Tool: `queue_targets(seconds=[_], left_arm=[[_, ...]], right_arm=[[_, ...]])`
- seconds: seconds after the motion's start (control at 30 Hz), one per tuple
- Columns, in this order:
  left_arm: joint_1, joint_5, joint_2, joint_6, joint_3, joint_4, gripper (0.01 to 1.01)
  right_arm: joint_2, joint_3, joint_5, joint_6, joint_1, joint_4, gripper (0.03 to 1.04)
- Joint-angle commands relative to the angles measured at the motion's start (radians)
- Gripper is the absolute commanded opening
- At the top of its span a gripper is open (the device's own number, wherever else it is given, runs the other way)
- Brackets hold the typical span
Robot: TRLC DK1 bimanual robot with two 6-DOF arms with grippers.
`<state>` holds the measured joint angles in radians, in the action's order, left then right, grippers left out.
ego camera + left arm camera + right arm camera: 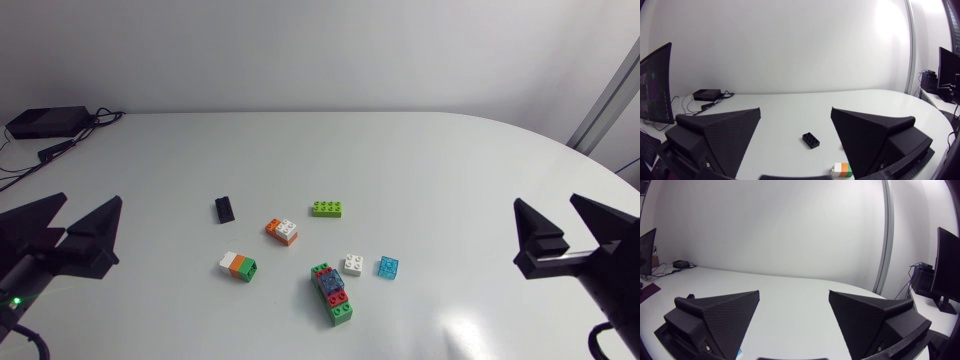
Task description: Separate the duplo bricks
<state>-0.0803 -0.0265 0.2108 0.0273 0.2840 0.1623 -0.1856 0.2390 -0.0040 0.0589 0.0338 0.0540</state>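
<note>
Spread wide and released, holding nothing: left end effector [90, 200] and right end effector [547, 200], at opposite desk [450, 160] edges. Well apart from both, mid-desk: joined green-blue-red stack [332, 294], white-orange-green trio [238, 266], orange-white pair [282, 231]; singly, black brick [225, 209], lime brick [326, 208], white brick [352, 264], clear-blue brick [389, 267].

There were four single bricks (black brick [224, 209], lime brick [326, 208], white brick [352, 264], blue brick [388, 267]), three joined stacks [282, 231] [238, 266] [332, 293], two grippers [92, 200] [544, 201] and one black box [47, 121].
</note>
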Motion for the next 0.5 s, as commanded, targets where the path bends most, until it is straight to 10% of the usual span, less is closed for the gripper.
queue_targets(seconds=[0.0, 0.47], left_arm=[[-0.030, 0.000, 0.091, -0.024, 0.070, 0.009, 0.980], [-0.134, 0.020, 0.578, -0.038, 0.342, 0.152, 0.954]], right_arm=[[-0.087, 0.063, -0.004, -0.025, 0.025, 0.015, 1.00], [-0.495, 0.256, 0.108, -0.071, 0.253, 0.050, 1.00]])
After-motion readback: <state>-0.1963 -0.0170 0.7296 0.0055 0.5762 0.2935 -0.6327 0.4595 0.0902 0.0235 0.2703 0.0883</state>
